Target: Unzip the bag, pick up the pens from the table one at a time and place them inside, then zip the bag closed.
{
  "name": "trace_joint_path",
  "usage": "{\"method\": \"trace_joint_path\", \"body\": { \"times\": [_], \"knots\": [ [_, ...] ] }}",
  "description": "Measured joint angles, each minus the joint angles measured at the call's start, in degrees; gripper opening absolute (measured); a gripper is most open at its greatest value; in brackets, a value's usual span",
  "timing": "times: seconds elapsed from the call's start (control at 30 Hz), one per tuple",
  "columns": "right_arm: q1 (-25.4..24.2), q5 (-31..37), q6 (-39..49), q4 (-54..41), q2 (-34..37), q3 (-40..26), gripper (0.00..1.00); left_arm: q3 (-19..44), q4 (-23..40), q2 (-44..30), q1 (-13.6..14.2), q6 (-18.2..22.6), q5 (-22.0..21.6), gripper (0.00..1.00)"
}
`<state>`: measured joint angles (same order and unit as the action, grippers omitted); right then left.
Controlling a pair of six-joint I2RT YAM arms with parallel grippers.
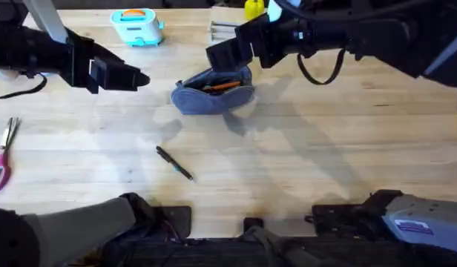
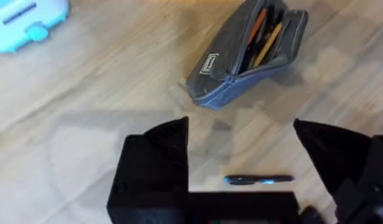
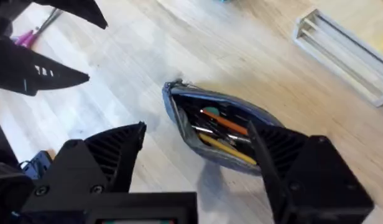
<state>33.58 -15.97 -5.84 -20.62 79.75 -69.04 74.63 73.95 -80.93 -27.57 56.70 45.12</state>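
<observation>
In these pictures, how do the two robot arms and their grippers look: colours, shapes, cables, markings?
Both arms are black. The left gripper and right gripper each have two black wedge-shaped fingers; the right wrist view shows ribbed inner faces on its fingers. A black cable loops under the right arm. Both lower arm segments near the bases are grey; the right one carries a small purple and white label.

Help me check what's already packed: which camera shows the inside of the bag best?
The right wrist view: the bag gapes toward it, orange and yellow pens visible inside. The left wrist view shows the opening obliquely; overhead it is small, partly hidden behind the right gripper.
</observation>
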Motion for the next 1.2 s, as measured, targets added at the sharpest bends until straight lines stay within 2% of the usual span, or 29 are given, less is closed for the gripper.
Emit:
{"method": "trace_joint_path", "body": {
  "times": [0.23, 0.37, 0.5, 0.6, 0.73, 0.9, 1.1, 1.2],
  "knots": [
    [0.0, 0.0, -0.01, 0.0, 0.0, 0.0, 0.998, 0.0, 0.02, 0.0, 0.0, -11.72, 5.81, 0.993],
    [-0.02, 0.0, 0.0, 0.0, 0.0, 0.0, 0.998, 0.0, -0.54, -0.02, 0.02, -18.96, 5.37, 0.997],
    [-0.33, 0.02, 0.02, 0.02, 0.0, 0.0, 0.998, 0.0, -1.81, -0.02, 1.2, -28.49, -0.75, 0.996],
    [-1.22, 0.0, 0.02, 0.04, 0.0, 0.0, 0.998, 0.0, -1.79, 0.43, 3.75, -35.86, -6.59, 0.997],
    [-2.91, 0.02, -0.01, 0.07, 0.0, 0.0, 0.998, -0.02, -1.73, 5.0, 8.64, -45.5, -14.76, 0.997],
    [-4.45, 0.02, -0.01, 0.07, 0.0, 0.0, 0.997, -0.02, 0.42, 15.05, 15.74, -57.09, -24.03, 0.996],
    [-4.79, 0.02, -0.01, 0.07, 0.0, 0.0, 0.997, -1.82, 2.87, 24.2, 20.44, -68.57, -30.06, 0.995],
    [-4.79, 0.02, -0.01, 0.07, 0.0, 0.0, 0.997, -5.6, 3.52, 27.31, 21.95, -73.73, -31.91, 0.995]
  ]
}}
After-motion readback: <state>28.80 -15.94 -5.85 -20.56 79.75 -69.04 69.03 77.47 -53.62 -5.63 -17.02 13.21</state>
